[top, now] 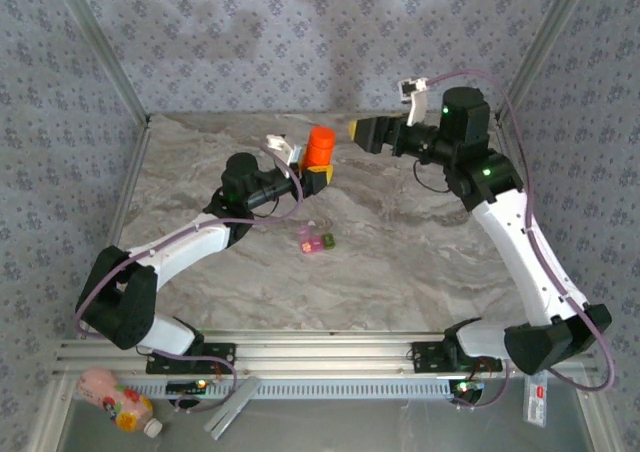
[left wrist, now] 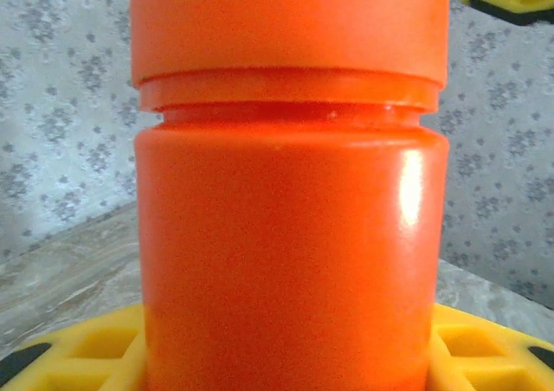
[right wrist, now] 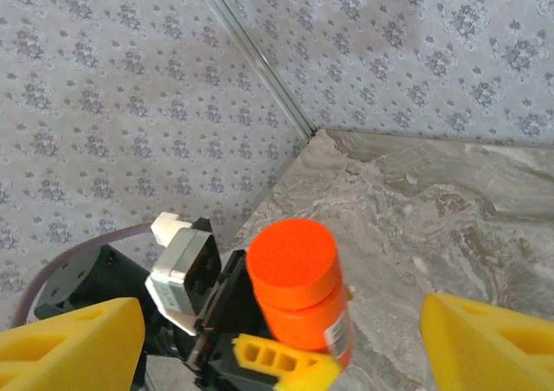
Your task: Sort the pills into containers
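Observation:
An orange pill bottle [top: 320, 147] with its cap on stands upright in my left gripper [top: 314, 172], which is shut on its lower body. In the left wrist view the bottle [left wrist: 290, 235] is very close, with a yellow fingertip [left wrist: 74, 356] on each side. My right gripper [top: 357, 130] hovers open just right of the cap; its wrist view looks down on the bottle [right wrist: 299, 291] between the spread yellow fingers [right wrist: 74, 348]. The containers, a small pink and green case [top: 316, 241], lie on the table nearer the arms. The pills are hidden.
The marble table [top: 420, 262] is enclosed by patterned walls with metal posts at the back corners [top: 145, 117]. An aluminium rail [top: 320, 347] runs along the near edge. A pink and yellow bottle [top: 118, 402] lies below it at the front left.

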### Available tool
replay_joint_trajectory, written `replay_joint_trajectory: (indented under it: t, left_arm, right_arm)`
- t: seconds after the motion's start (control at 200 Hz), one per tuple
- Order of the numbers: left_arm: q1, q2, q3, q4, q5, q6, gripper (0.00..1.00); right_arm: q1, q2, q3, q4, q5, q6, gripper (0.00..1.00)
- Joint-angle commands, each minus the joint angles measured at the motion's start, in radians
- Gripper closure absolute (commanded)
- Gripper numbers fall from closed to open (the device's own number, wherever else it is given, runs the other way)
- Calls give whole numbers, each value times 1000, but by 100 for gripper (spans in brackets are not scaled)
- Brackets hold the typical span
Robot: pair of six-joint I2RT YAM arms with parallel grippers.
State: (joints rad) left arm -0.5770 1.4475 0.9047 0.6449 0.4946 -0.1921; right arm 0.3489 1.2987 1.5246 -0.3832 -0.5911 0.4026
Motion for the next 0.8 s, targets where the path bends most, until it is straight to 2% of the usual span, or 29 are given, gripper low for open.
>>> replay_joint_trajectory:
  t: [0.0, 0.07, 0.21, 0.795]
  left_arm:
    - [12, -11, 60, -2, 126, 2, 100]
    - [12, -8, 78, -35, 180, 2, 100]
    - [11, 0, 104, -91, 254, 2, 100]
    - [11, 20, 113, -104, 280, -1, 100]
  right_arm:
    - [-46, 50, 36, -39, -230, -112, 16]
    - [-58, 80, 55, -60, -287, -155, 16]
    - [-54, 138, 95, -95, -319, -193, 17]
    - [27, 220, 144, -177, -261, -244, 20]
